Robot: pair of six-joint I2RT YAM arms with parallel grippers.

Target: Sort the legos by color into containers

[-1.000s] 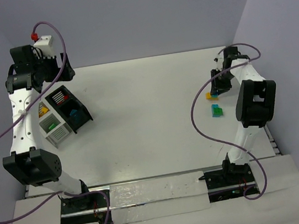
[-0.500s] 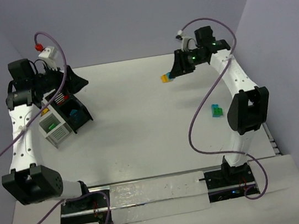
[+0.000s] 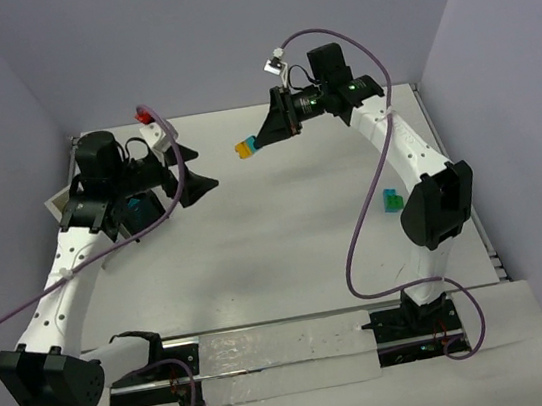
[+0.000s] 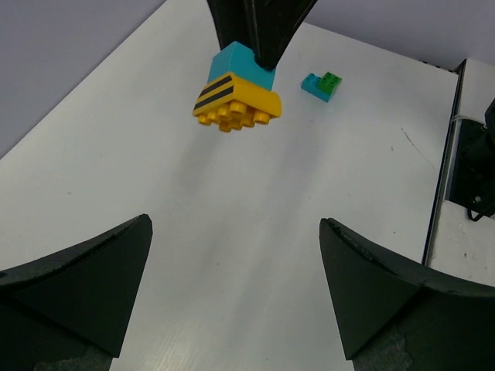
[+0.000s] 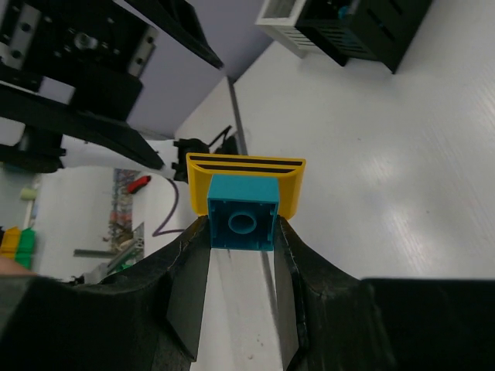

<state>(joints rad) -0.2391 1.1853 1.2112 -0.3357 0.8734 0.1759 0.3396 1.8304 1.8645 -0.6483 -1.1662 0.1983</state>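
Overhead view of a white tabletop [image 3: 288, 251], two black-and-white robot arms reaching in from the near edge; right gripper [image 3: 262, 139] raised at 12 o'clock, pointing toward 9 o'clock, fingers closed tight on a small stack of two legos; teal square plastic brick [image 3: 253, 144] pinched between the fingertips, yellow sloped plastic brick [image 3: 242, 149] with black stripes stuck to its outer end; whole stack in the air, clear of the tabletop. Left gripper [image 3: 197, 170] at 10 o'clock, facing toward 3 o'clock, fingers spread wide apart, holding nothing, well apart from the stack. Cluster of small square containers [image 3: 141, 213] at 9 o'clock, mostly hidden beneath the left arm; one black slatted bin showing, something cyan inside. Pair of joined bricks [image 3: 391, 200], green on cyan, lying on the tabletop at 3 o'clock, near the right arm's elbow.

From the left wrist: two black fingertips low at 7 and 5 o'clock, bare tabletop between; striped yellow brick hanging at 12 o'clock, bumps on its lower face, teal brick above it gripped by the other arm's black fingers; green-and-cyan pair beyond at 1 o'clock.

From the right wrist: teal brick seen end-on between both fingers, touching each, round tube in its open face; yellow brick just beyond, black stripes along its edge; white and black slatted bins at 1 o'clock.
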